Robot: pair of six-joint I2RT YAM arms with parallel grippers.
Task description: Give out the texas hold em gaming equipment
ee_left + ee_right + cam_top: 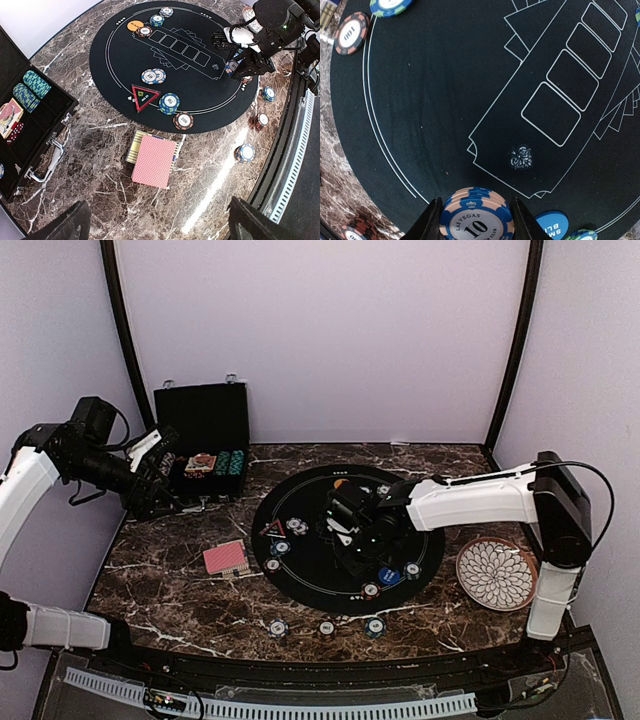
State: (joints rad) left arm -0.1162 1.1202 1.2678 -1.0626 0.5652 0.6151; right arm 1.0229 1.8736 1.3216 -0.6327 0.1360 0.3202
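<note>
- Now right gripper pinches blue chips, stack cut off at six o'clock.
- Left gripper spread wide; only fingertips show.

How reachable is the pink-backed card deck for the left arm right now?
Probably yes. The card deck lies flat just ahead of the left arm, whose jaws stand open and empty, with nothing on top; the black case and nearest chip sit clear of it.
</note>
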